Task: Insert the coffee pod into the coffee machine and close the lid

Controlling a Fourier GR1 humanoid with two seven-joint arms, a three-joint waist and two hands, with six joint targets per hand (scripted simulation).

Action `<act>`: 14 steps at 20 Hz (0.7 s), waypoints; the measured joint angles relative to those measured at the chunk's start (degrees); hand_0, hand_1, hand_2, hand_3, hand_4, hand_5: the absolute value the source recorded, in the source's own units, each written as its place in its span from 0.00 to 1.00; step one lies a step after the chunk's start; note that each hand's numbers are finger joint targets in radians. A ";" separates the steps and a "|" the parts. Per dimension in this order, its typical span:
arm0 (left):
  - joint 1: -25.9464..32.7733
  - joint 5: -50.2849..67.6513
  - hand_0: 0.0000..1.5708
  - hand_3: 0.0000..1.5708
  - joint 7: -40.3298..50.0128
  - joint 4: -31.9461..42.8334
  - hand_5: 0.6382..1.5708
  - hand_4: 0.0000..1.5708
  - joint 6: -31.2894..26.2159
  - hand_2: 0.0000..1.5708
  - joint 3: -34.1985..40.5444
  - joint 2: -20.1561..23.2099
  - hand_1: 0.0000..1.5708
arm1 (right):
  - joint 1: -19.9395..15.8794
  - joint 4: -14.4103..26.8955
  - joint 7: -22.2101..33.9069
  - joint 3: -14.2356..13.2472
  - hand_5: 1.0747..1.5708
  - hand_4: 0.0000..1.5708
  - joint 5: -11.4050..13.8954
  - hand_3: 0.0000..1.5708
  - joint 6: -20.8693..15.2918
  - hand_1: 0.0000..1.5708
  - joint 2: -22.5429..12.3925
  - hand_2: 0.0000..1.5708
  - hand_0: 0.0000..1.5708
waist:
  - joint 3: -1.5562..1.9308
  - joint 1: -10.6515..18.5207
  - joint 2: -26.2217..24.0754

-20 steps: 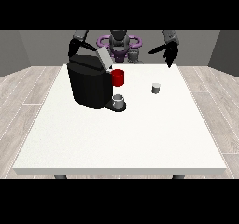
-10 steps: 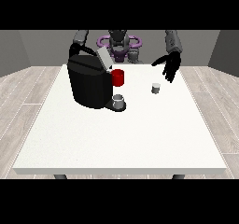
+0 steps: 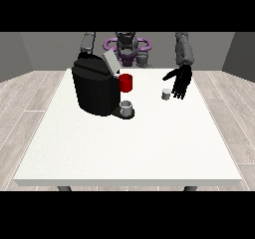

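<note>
The coffee machine (image 3: pixel 97 88) was set on the white table (image 3: pixel 129 148) toward the far edge, at the view's left; broad bare tabletop was left on its near side. Its lid (image 3: pixel 110 62) was raised, tilted up and away. The coffee pod (image 3: pixel 166 94) was seen upright on the table, well apart from the machine at the view's right. Just beside the pod, the hand at the view's right (image 3: pixel 180 81) was held with fingers spread, pointing down. The other hand was hidden behind the machine.
</note>
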 measured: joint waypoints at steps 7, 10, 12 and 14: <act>-3.17 -6.76 0.68 0.58 -2.64 4.29 1.00 0.29 7.14 0.70 -1.89 -2.14 0.68 | -1.43 4.47 -2.56 -0.97 1.00 0.00 -0.15 0.00 0.35 0.00 -0.15 0.00 0.00 | 0.01 0.43 0.69; -3.71 -9.90 0.60 0.55 -4.17 6.14 1.00 0.27 10.19 0.66 -2.97 -2.28 0.60 | -1.43 4.50 -2.20 -0.87 1.00 0.00 -0.36 0.00 1.13 0.00 -0.42 0.00 0.00 | 0.01 -0.40 0.64; -4.71 -12.00 0.52 0.51 -4.01 7.36 1.00 0.23 10.72 0.61 -3.97 -2.20 0.52 | -1.50 5.28 -2.84 -0.34 1.00 0.00 -0.32 0.00 0.92 0.00 -0.03 0.00 0.00 | 0.01 -0.53 0.67; -4.90 -14.26 0.53 0.55 -3.80 8.63 1.00 0.22 11.32 0.64 -5.27 -2.38 0.53 | -1.98 5.40 -2.55 -0.46 1.00 0.00 -0.85 0.00 1.54 0.00 -0.03 0.00 0.00 | 0.02 -0.84 0.32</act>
